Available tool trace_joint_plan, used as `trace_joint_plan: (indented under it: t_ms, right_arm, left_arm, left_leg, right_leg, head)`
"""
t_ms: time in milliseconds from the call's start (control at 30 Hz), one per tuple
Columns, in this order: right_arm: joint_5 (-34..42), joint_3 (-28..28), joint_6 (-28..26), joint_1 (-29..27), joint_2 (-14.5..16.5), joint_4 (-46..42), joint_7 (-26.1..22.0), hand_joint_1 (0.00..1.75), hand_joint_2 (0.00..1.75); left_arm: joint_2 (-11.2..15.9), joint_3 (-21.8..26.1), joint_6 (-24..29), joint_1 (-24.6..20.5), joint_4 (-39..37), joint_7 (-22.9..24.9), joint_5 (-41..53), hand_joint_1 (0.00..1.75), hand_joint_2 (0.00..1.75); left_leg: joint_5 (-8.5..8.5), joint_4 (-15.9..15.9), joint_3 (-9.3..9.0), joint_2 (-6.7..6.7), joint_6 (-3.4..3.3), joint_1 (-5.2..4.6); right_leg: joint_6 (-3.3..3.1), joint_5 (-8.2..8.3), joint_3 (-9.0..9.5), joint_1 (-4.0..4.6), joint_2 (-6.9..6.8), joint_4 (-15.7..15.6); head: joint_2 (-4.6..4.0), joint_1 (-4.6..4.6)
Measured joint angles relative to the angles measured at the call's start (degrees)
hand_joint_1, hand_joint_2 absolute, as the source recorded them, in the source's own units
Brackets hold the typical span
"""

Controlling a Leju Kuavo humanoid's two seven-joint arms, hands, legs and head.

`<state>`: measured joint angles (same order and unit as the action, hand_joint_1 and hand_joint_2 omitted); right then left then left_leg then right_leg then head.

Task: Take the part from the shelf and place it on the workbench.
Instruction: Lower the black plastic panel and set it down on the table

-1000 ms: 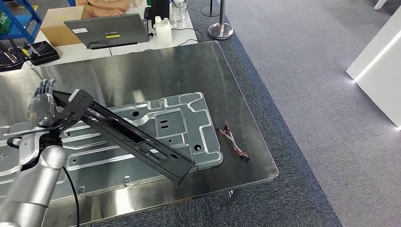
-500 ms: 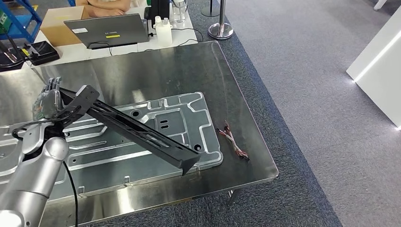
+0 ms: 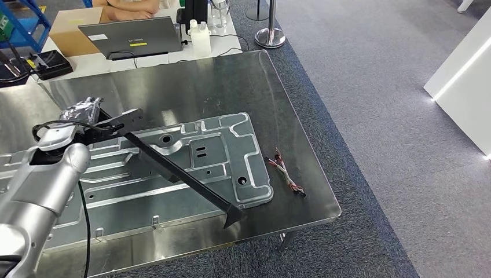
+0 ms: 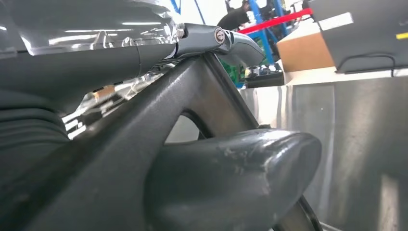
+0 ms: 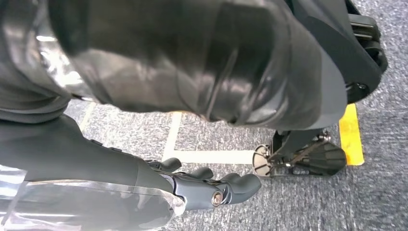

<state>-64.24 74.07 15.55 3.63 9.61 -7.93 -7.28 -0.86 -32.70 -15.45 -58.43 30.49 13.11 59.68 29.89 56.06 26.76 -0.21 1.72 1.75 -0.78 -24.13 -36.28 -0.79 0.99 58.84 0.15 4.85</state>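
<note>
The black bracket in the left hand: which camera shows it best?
The head view: the whole black bracket slants from the left hand down toward the workbench edge. The left wrist view gives a dark close-up under the thumb. The right wrist view looks at floor.

one black part; one pressed metal panel; one laptop; one cardboard box; two white bottles

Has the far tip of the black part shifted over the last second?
Yes. The black part, held by the left hand, has rolled onto its edge, and its tip now lies just past the stamped metal panel's front edge.
</note>
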Motion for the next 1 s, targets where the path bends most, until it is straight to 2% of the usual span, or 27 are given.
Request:
trace_joint_plan:
  t_ms: [433,600,833,900,1000]
  right_arm:
    - [0.2,0.3,-0.1,0.0,0.4,0.0,0.5,0.00,0.00]
    - [0.4,0.4,0.2,0.0,0.5,0.0,-0.4,0.00,0.00]
    - [0.6,0.5,0.2,0.0,0.7,0.0,-0.3,0.00,0.00]
    - [0.8,0.6,0.1,0.1,0.9,0.0,-0.1,0.00,0.00]
    - [0.7,0.7,-0.7,0.1,1.2,0.0,-0.1,0.00,0.00]
  left_arm:
    - [-0.6,-5.5,-0.7,-5.6,-3.2,0.2,1.6,0.00,0.00]
    - [-0.8,-5.6,6.0,-6.5,-3.6,1.3,-0.5,0.00,0.00]
    - [-0.9,-5.3,10.6,-6.9,-3.7,-0.2,-2.0,0.00,0.00]
    - [-0.9,-4.6,15.5,-6.3,-3.1,-2.0,-4.2,0.00,0.00]
    - [-0.8,-1.4,26.3,-3.5,-0.2,-6.1,-10.4,0.00,0.00]
  left_leg:
    - [0.00,0.0,0.02,-0.01,0.00,0.00]
    - [0.00,0.0,0.02,-0.01,0.00,0.00]
    - [0.00,0.0,0.03,-0.01,0.00,0.00]
    - [0.00,0.0,0.05,-0.01,0.00,0.00]
    - [0.00,0.0,0.07,-0.01,0.00,0.00]
  right_leg:
    - [0.00,0.00,0.00,-0.01,-0.01,0.0]
    - [0.00,0.00,0.00,0.00,-0.01,0.0]
    - [0.00,0.00,0.00,-0.01,-0.01,0.0]
    - [0.00,0.00,0.01,-0.02,-0.01,0.0]
    - [0.01,0.00,0.04,-0.03,-0.01,0.0]
  head:
    - [0.00,0.00]
    - [0.00,0.00]
    - [0.00,0.00]
    - [0.00,0.00]
    - [0.00,0.00]
